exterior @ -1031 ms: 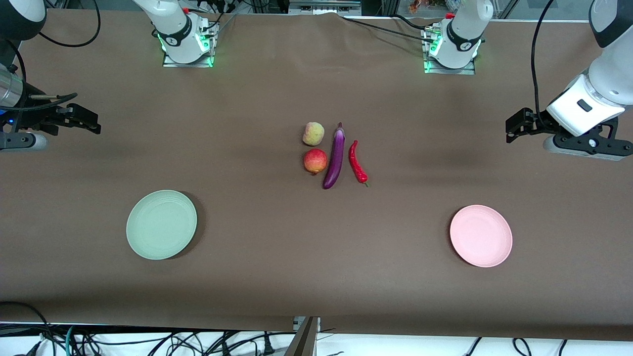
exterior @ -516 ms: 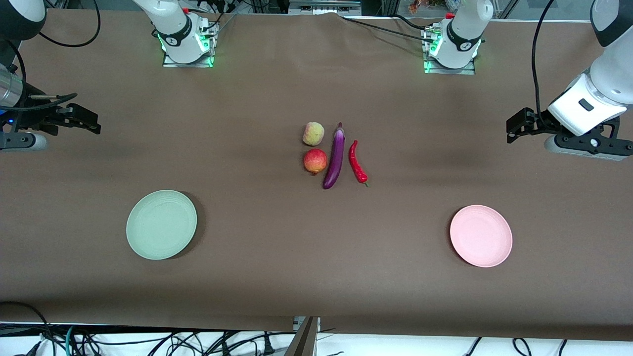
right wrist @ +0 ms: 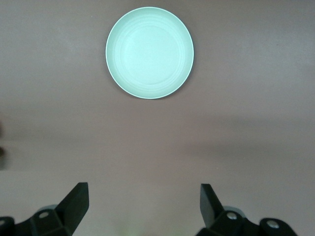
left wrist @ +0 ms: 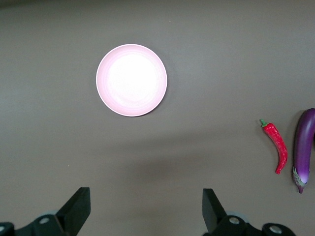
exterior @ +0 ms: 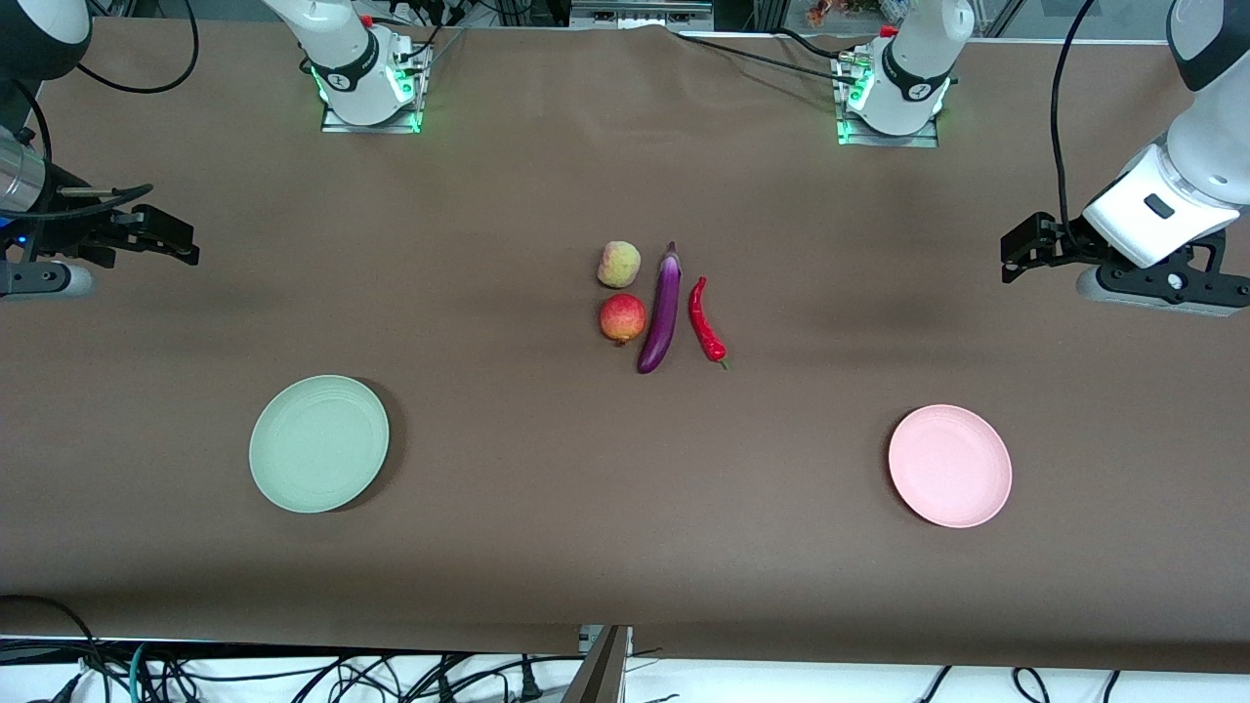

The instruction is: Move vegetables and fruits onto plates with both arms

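While over bare table [exterior: 547,547] at the right arm's end, right hand [exterior: 181,239] up in the air, fingers [right wrist: 74,201] wide apart, holding nothing. Left hand [exterior: 1016,256] likewise over the left arm's end, fingers [left wrist: 212,209] spread, empty. Mid-table, four items clustered: peach [exterior: 618,264], with pomegranate [exterior: 622,318] just nearer the camera; eggplant [exterior: 661,310] beside both; chili [exterior: 705,320] beside that, toward the left arm's end. Green plate [exterior: 318,444] nearer the camera toward the right arm's end, pink plate [exterior: 949,467] toward the left arm's end, both bare.
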You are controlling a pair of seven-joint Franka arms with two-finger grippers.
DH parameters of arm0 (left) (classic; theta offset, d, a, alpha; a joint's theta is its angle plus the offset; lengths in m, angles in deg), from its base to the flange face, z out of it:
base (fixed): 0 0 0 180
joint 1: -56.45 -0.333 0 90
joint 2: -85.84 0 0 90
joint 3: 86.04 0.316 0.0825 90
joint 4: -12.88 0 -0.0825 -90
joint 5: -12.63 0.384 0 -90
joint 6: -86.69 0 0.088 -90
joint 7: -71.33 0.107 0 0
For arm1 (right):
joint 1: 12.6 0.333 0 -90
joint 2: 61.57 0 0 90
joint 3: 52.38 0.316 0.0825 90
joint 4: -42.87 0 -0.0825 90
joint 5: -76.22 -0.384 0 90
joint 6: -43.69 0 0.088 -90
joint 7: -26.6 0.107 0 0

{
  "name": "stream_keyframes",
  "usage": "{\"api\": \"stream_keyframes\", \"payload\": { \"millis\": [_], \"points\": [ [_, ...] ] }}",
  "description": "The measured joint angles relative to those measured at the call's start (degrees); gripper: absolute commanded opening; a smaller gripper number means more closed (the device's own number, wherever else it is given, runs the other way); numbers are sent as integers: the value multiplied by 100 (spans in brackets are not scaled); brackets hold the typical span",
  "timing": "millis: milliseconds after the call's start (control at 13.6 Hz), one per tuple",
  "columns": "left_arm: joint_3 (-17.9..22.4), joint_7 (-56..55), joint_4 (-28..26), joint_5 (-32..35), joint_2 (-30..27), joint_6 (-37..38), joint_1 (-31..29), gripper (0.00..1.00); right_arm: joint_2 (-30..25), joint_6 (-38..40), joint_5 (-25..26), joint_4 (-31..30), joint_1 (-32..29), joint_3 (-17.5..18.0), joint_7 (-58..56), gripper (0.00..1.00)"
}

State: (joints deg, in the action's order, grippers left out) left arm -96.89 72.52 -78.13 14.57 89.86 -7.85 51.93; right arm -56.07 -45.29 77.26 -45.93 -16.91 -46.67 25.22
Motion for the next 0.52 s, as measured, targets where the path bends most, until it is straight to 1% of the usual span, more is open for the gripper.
{"api": "stream_keyframes", "payload": {
  "millis": [516],
  "points": [
    [2,0,0,0,0,0,0,100,67,-41,-2,11,6,2,6,100]
  ]
}}
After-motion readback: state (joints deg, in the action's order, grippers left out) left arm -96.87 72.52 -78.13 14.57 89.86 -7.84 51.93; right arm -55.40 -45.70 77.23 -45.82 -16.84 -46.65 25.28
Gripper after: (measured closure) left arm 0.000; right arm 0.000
